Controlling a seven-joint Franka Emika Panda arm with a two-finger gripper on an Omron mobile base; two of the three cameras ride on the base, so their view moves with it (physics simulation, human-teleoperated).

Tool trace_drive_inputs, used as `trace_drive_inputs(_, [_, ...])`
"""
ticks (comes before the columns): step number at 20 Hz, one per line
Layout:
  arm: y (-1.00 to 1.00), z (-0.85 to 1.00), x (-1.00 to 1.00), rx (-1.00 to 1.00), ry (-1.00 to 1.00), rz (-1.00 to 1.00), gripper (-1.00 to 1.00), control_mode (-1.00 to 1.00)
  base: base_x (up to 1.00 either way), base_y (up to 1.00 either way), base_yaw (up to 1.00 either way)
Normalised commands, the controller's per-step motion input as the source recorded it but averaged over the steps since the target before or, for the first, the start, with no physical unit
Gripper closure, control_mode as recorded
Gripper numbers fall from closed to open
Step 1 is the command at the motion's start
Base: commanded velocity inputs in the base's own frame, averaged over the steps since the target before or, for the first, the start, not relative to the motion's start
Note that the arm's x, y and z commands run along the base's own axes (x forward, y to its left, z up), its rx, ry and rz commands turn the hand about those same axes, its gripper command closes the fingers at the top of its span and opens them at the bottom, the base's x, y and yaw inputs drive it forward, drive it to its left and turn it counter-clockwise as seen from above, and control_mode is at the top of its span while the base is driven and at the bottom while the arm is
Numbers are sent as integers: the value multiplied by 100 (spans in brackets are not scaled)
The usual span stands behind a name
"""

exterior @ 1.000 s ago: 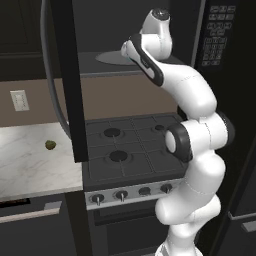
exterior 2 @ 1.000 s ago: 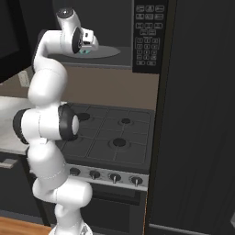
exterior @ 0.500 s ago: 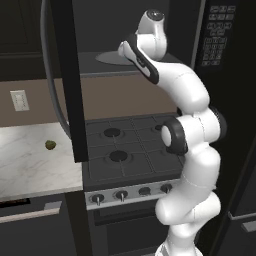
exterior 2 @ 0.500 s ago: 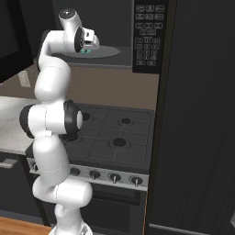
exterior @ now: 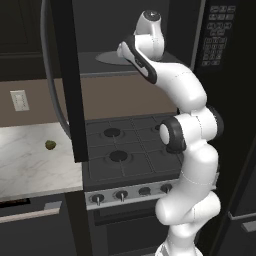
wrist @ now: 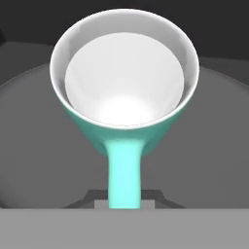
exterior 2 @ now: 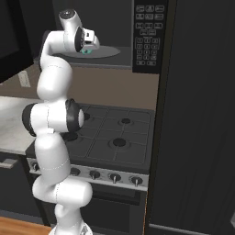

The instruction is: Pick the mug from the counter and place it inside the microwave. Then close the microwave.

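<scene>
My jaws are clamped tight on the handle of the mug (wrist: 125,92), its white inside open toward me, teal wall flaring out just ahead. Beneath it lies the grey turntable (wrist: 44,146), so the mug hangs inside the microwave (exterior 2: 146,36), over the plate. Best move, I reckon: sink straight down, keep it level, let go only once the base sits flat. Beyond, the door (exterior: 70,80) stands swung wide over the counter (exterior: 30,160) — that comes after
</scene>
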Motion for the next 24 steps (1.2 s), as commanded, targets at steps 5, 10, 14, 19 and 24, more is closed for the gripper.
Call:
trace_drive_inputs(5, [0, -17, 0, -2, 1, 0, 100, -100, 0, 0, 0])
trace_drive_inputs(10, [0, 0, 0, -1, 0, 0, 100, -100, 0, 0, 0])
trace_drive_inputs(14, [0, 0, 0, 0, 0, 0, -100, -100, 0, 0, 0])
trace_drive_inputs(19, [0, 0, 0, 0, 0, 0, -100, -100, 0, 0, 0])
trace_drive_inputs(24, [0, 0, -14, 0, 0, 0, -100, -100, 0, 0, 0])
